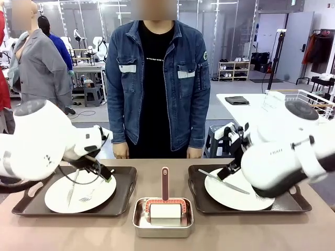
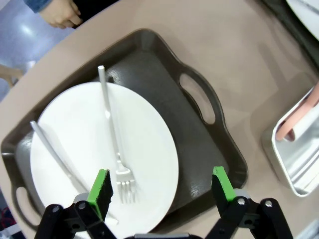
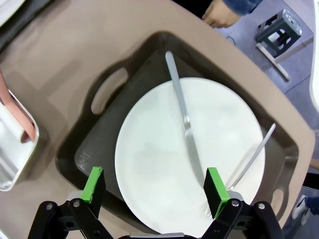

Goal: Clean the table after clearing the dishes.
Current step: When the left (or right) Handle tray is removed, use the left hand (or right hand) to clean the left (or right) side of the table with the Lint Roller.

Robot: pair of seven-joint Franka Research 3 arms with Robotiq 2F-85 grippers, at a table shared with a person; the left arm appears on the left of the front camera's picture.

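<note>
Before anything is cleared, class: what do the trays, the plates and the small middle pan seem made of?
Trays: likely moulded plastic, dark and matte, with rounded cut-out handles.
Plates: glazed ceramic or melamine, smooth white with a faint sheen; the look leaves it open.
Pan: metal, probably stainless steel, silver-grey with reflective walls.

The table (image 1: 78, 232) is plain matte beige-brown. Left of the silver steel pan (image 1: 162, 232), a dark brown-black tray (image 1: 124, 193) bears a white plate (image 1: 55, 201) with silver cutlery (image 1: 71, 188). Right of the pan, the second tray (image 1: 198, 196) and second plate (image 1: 230, 197) match. In the pan, a white roller (image 1: 165, 212) has a dusty-red handle (image 1: 165, 180). The left gripper (image 2: 162, 189) and right gripper (image 3: 155, 191) are black with green pads (image 2: 99, 191).
</note>
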